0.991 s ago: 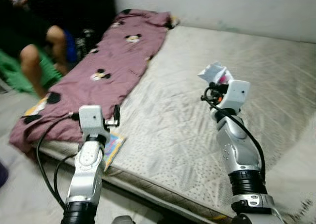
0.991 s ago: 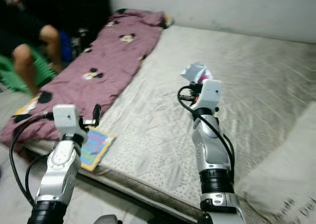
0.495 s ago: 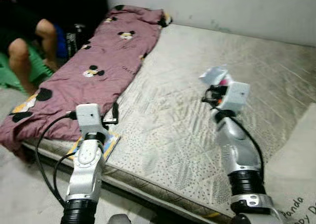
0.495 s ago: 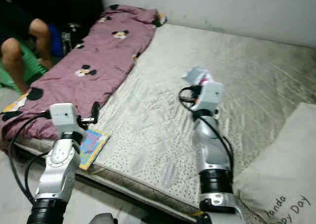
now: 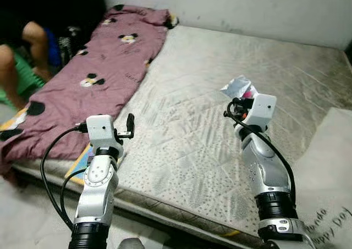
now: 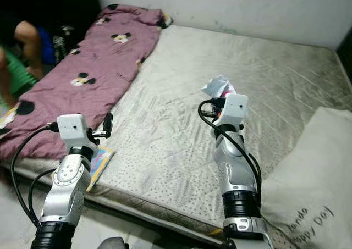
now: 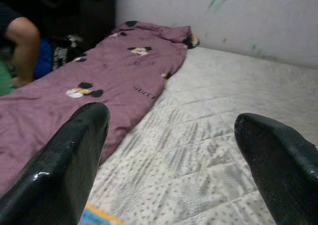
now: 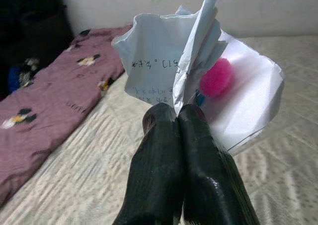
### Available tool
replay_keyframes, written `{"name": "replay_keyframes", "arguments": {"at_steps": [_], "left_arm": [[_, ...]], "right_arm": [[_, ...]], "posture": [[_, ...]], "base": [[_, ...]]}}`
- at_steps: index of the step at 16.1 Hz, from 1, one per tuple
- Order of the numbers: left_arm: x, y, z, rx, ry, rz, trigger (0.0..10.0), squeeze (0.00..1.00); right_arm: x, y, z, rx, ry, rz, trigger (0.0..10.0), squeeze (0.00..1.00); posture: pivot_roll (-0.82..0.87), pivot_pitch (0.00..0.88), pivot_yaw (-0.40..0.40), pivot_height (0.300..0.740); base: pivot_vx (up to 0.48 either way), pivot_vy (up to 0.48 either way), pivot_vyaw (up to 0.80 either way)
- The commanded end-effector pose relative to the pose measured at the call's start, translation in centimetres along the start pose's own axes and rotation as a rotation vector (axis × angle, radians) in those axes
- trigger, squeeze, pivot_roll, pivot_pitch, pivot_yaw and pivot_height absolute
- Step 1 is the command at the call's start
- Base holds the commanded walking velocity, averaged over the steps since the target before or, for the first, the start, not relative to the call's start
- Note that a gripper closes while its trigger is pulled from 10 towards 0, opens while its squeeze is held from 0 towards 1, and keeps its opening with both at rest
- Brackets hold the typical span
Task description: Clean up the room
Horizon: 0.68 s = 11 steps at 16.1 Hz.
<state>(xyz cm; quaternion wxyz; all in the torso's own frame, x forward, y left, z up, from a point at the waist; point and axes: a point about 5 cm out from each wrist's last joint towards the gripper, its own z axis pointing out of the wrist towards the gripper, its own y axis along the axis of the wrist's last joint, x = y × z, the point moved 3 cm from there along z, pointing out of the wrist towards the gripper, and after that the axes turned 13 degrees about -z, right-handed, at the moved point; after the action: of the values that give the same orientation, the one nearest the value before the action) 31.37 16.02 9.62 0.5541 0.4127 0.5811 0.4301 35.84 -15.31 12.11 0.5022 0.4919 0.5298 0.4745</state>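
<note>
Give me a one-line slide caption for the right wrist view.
Right gripper pinches a crumpled white paper above the mattress, purple blanket behind.

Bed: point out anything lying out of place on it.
A colourful booklet lies at the mattress edge, partly overhanging by the left tool. The purple blanket sags off the side. The right tool holds crumpled paper.

pillow lower right: print reads partly "Panda ... Day". Crumpled paper: handwriting, not legible. Blanket: "GUCCI".
</note>
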Motion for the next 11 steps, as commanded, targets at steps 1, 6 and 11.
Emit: {"name": "replay_keyframes", "arguments": {"at_steps": [1,6,11], "left_arm": [[0.27,0.29,-0.10,-0.004,0.009,0.001,10.0,0.00],[0.37,0.37,-0.22,-0.003,0.014,0.002,10.0,0.00],[0.43,0.39,-0.29,0.001,0.011,0.005,10.0,0.00]], "right_arm": [[0.20,-0.10,-0.05,0.017,0.007,-0.004,10.0,0.00],[0.35,0.05,-0.06,0.009,0.015,0.001,10.0,0.00],[0.36,0.04,-0.06,0.012,0.015,-0.002,10.0,0.00]], "posture": [[-0.05,0.000,0.020,0.740],[-0.04,0.000,0.016,0.740],[-0.04,0.000,0.018,0.740]], "base": [[0.000,0.000,-0.80],[0.000,0.000,-0.80],[0.000,0.000,-0.80]]}}
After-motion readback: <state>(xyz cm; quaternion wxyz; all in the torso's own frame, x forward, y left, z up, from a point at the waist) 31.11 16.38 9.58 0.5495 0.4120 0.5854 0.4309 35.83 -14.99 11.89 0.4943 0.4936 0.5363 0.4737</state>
